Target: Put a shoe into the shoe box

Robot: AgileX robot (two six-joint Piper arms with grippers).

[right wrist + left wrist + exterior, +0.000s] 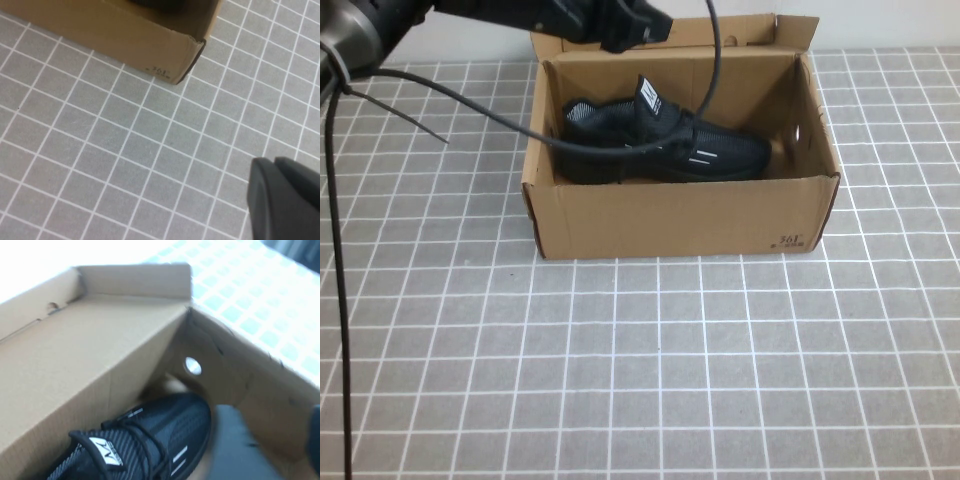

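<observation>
The black mesh shoe [665, 145] lies on its sole inside the brown cardboard shoe box [680, 215], toe toward the right wall with its round hole [798, 133]. My left gripper [630, 25] hovers above the box's back left edge. In the left wrist view the shoe [150, 445] and the box's inner wall [75, 355] show; the left gripper [280, 440] is open and empty, with only cardboard between its fingers. My right gripper [274, 162] is shut and empty over the tiled table, off the box's front right corner [125, 35]. It is out of the high view.
The box stands on a grey tiled table [640, 370]. Its back flap [760, 30] stands upright. A black cable [420, 85] from the left arm hangs across the box's left side and over the shoe. The "361" print [787, 241] marks the front right corner.
</observation>
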